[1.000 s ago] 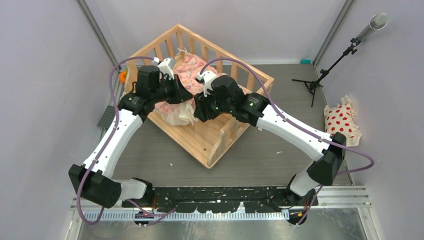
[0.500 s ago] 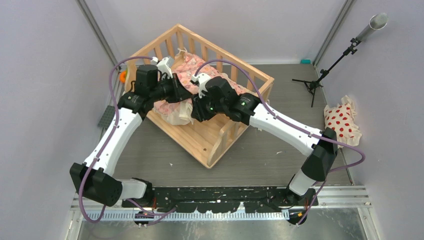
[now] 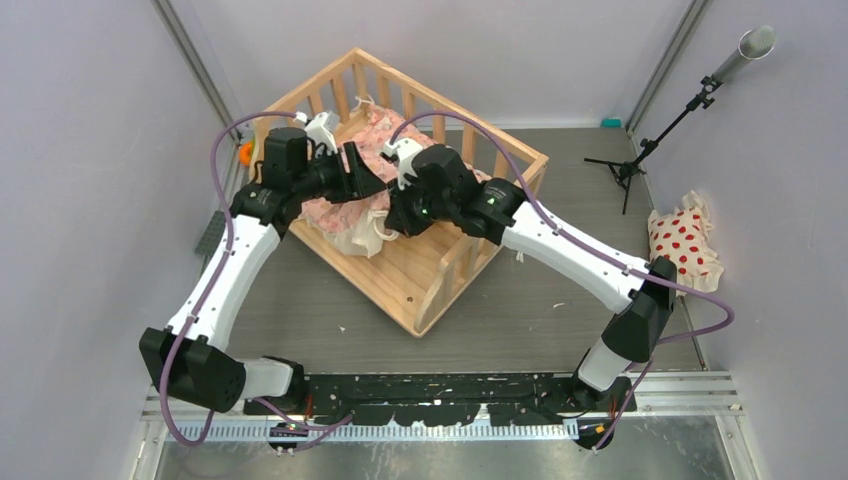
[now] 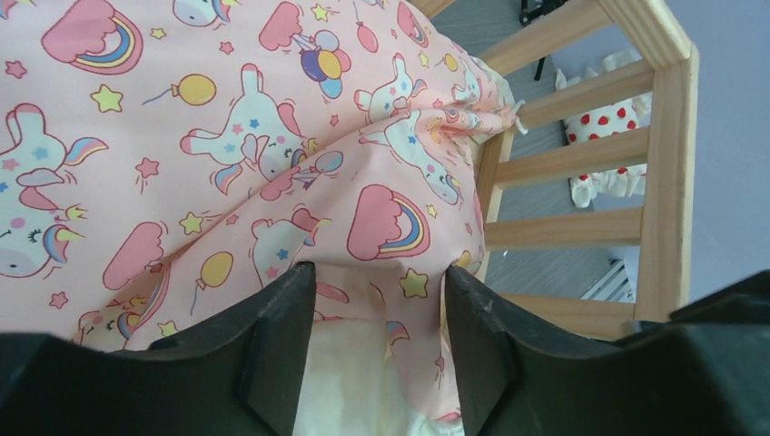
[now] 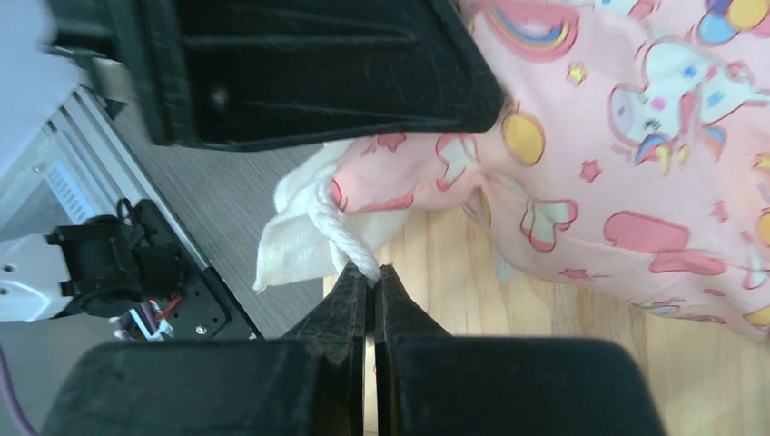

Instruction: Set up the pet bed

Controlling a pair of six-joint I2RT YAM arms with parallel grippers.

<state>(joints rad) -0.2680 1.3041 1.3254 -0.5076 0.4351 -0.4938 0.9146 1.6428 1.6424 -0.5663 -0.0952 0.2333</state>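
Right gripper (image 5: 368,277) has clamped twisted cream cord (image 5: 336,227) of pink cushion (image 5: 636,136)

Open room:
- The bare plank base at the near corner of the pet bed (image 3: 405,275) is reachable from above.
- The desk (image 3: 300,300) is bare between the bed and the arm bases.

Blocked:
- Slatted rails fence the far and right sides.
- The cushion (image 3: 372,135) covers the far half and stops just inside the low near-left edge.
- The left claw (image 4: 377,295), jaws apart over a cushion fold, and the right claw (image 5: 370,277), pinched on the cream tie (image 5: 338,232), crowd mid-bed with little gap between them.

Right of the bed:
- A stand (image 3: 640,150) is at the back and a dotted pillow (image 3: 685,240) is at the wall.
- A bare strip of desk separates them from the bed.
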